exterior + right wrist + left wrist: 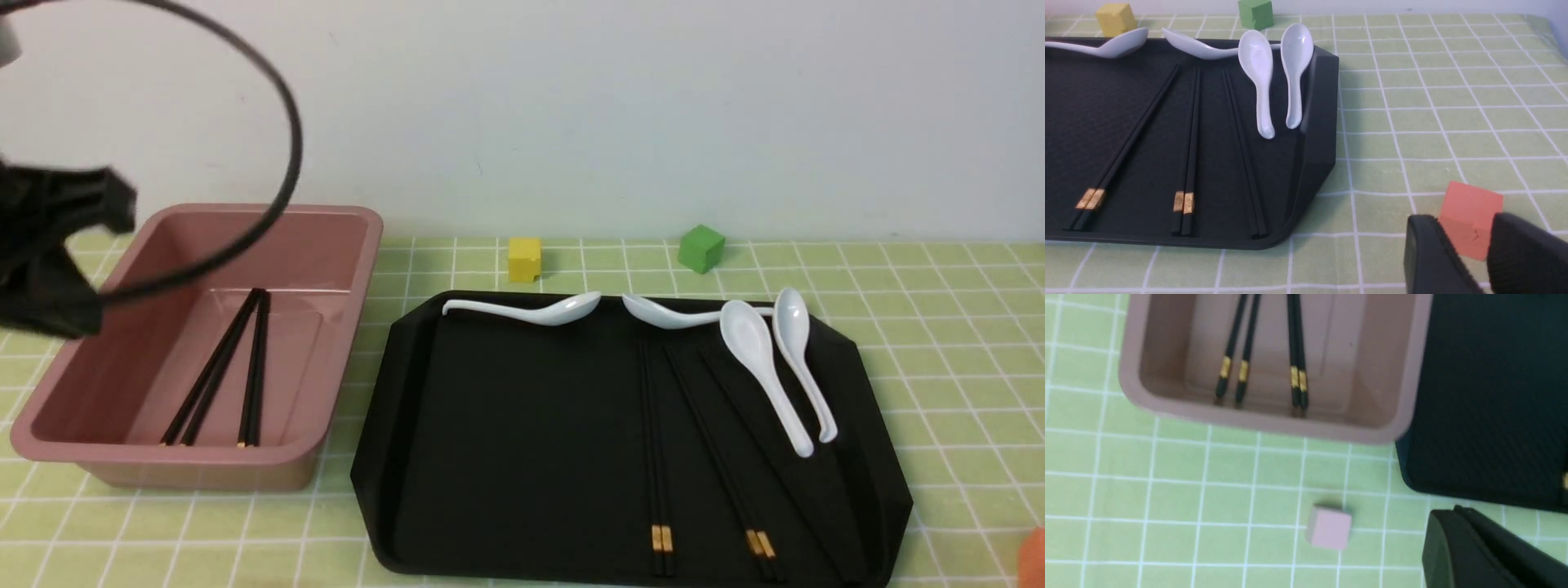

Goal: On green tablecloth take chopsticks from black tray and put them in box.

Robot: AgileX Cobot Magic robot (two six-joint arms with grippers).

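Note:
The pink box (343, 269) stands at the left on the green tablecloth (939, 343) and holds two pairs of black chopsticks (220, 367); both also show in the left wrist view (1265, 343). The black tray (506, 441) holds three more chopstick pairs (657, 441), also seen in the right wrist view (1190, 143). My left gripper (1453, 516) is shut and empty, over the cloth in front of the box beside the tray's corner (1486, 416). My right gripper (1464, 222) is open and empty, low over the cloth to the right of the tray (1318, 122).
Four white soup spoons (755, 359) lie along the tray's far side. A yellow cube (524, 259) and a green cube (700, 247) sit behind the tray. A pink cube (1329, 526) lies in front of the box. An orange cube (1470, 208) lies just beyond my right fingers. A black cable (286, 122) loops above the box.

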